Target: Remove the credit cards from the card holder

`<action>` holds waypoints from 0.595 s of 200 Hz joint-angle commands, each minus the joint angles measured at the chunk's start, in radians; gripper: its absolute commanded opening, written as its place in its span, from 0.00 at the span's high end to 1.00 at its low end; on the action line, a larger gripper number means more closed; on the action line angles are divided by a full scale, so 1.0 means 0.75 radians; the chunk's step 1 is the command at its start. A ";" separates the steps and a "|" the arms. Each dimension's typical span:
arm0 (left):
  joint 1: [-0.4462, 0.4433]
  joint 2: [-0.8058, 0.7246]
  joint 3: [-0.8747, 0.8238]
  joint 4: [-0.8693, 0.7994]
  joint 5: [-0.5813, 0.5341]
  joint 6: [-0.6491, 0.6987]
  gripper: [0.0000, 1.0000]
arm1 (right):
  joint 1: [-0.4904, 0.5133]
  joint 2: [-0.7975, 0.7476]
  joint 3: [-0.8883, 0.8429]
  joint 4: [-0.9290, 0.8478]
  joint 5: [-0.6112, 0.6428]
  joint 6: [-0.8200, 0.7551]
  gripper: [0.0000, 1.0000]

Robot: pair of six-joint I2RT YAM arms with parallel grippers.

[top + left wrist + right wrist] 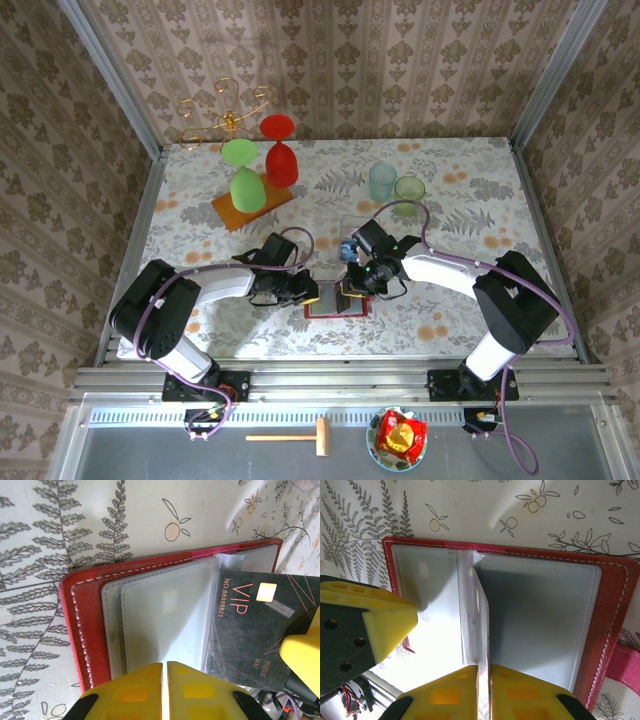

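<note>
Pincers first: my left pincer (164,670) has its yellow tips together, only a bright slit between them, low over the clear leaves (165,615) of the holder (82,630). Whether a leaf is nipped there I cannot tell. My right pincer (484,672) is slightly open around a thin sheet seen edge-on. I judge this to be the black card (260,630), since the left wrist view shows a right finger at that card's 4 o'clock corner.

The holder lies open on the table (200,330), at 12 o'clock from the gap between my bases. The black card sits at 3 o'clock of the leaves, its left edge meeting a leaf. I cannot tell whether that edge is in a pocket.

The black card reads "VIP" in large letters with "NO 8888823" beside it, and it has a gold chip (266,591). A smaller line lower down is too blurred to read.

Risks, as I judge them:
- If my left tips hold nothing, the holder may ride along with the pull.
- If my right tips catch a leaf with the black card, the leaf may drag or tear.
- A grip this close to the edge could let the black card slip.

Farther off, at 11 o'clock, two glasses (240,180) stand by a board (228,210). At 1 o'clock are two tumblers (383,180), well apart from the work.
</note>
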 commanded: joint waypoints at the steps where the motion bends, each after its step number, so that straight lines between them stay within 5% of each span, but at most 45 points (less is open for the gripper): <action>1: -0.002 -0.018 0.033 -0.031 0.018 0.020 0.89 | 0.011 -0.052 0.010 -0.035 0.026 0.032 0.87; 119: -0.002 -0.020 0.035 -0.035 0.015 0.026 0.89 | 0.011 -0.053 -0.004 -0.021 0.033 0.034 0.90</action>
